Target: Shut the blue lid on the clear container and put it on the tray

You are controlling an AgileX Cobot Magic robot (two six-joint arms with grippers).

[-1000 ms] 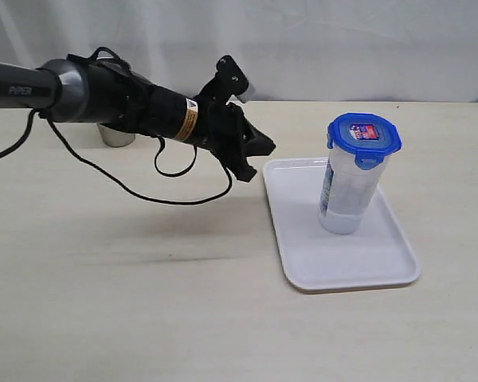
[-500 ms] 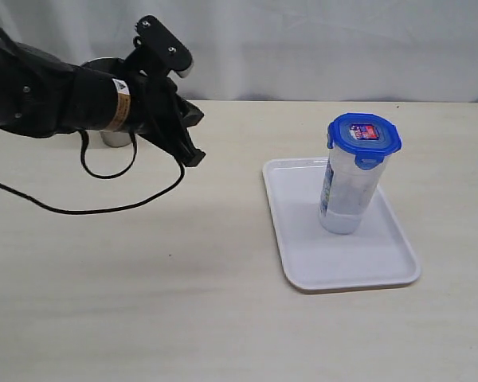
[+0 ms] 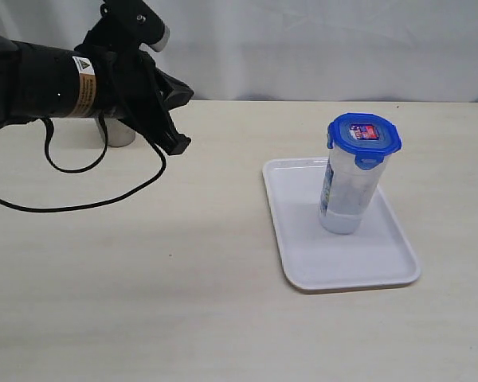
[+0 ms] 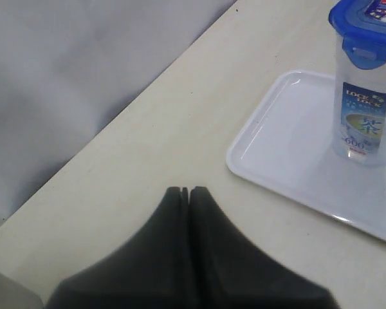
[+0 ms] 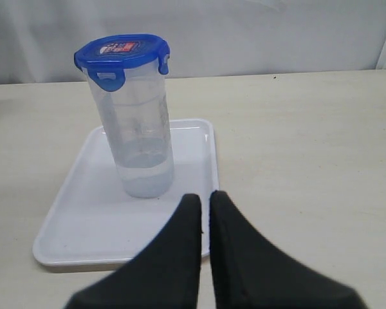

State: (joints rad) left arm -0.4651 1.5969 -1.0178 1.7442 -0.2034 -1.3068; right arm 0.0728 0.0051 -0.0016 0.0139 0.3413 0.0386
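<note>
Clear container (image 4: 363, 116) labelled LOCK&LOCK, 600, blue lid (image 3: 364, 134) on, standing on tray (image 3: 303, 263); left claw (image 4: 185, 190), right claw (image 5: 206, 196) closed, empty

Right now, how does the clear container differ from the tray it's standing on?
The clear container stands tall and upright; the tray lies flat with a low rim. The container is translucent, the tray opaque white. The container is round and shut by the blue lid; the tray is rectangular and open. Both look like plastic.
</note>
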